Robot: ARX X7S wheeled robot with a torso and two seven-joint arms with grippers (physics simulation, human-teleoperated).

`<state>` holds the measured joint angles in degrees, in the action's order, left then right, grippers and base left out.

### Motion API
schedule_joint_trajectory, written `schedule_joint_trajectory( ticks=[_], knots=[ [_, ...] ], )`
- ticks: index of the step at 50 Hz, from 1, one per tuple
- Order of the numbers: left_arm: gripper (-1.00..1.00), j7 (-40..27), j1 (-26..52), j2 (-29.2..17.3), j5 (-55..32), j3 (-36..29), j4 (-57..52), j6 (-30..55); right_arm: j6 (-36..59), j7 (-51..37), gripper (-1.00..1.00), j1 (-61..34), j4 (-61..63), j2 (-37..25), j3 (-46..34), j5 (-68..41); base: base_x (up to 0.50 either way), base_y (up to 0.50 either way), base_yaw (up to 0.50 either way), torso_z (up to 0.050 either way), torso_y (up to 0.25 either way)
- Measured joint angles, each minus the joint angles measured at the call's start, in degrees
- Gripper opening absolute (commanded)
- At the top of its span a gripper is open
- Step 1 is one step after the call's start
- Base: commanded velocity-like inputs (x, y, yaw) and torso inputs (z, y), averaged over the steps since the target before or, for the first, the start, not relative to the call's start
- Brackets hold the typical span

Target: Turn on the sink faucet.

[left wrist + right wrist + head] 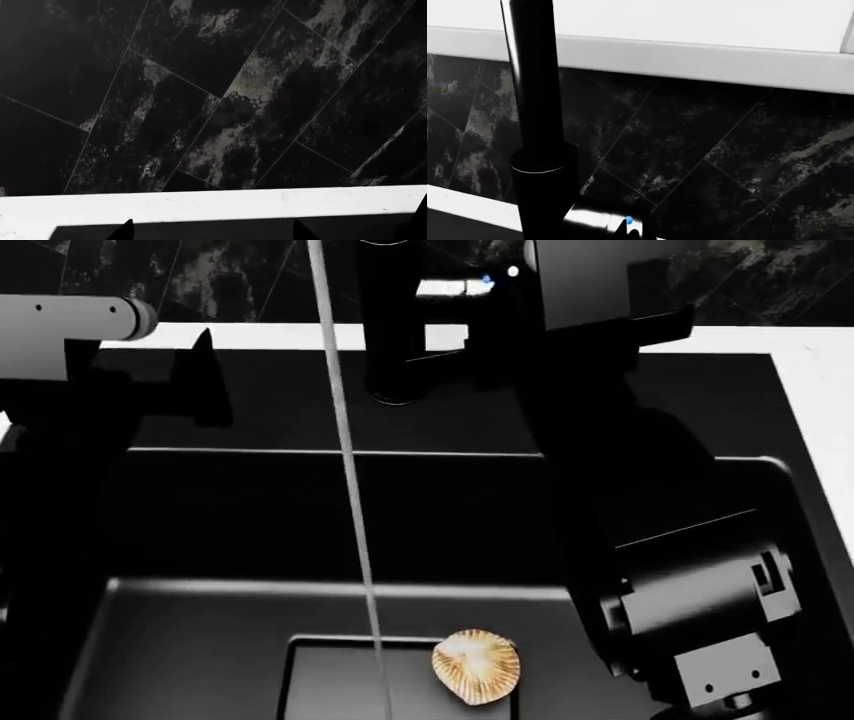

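As a thin stream of water (350,490) falls into the sink (200,610), the right pincer (514,285) sits at the sink faucet (398,320) lever, apparently touching it; its grip cannot be told. The left pincer (200,370), well left of the faucet, holds nothing, its opening unclear. A shell (477,665) lies below.

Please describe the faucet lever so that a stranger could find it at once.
Start at the black sink, then its back edge, where the upright black sink faucet stands. The lever juts sideways toward the right gripper; only it carries a small blue dot.
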<state>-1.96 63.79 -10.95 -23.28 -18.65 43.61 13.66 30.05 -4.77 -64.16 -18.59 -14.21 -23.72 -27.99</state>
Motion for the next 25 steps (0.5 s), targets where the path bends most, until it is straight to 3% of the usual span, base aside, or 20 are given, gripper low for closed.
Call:
schedule_joint_trajectory(
  ticks=[25],
  knots=[
    [1.00,-0.23,-0.65,-0.17,-0.34,-0.26,0.11,-0.18,-0.93,-1.87,-1.00,1.41,0.09,-0.31,2.30,-3.79,0.00,0.00,0.00,0.000,0.000]
  ],
)
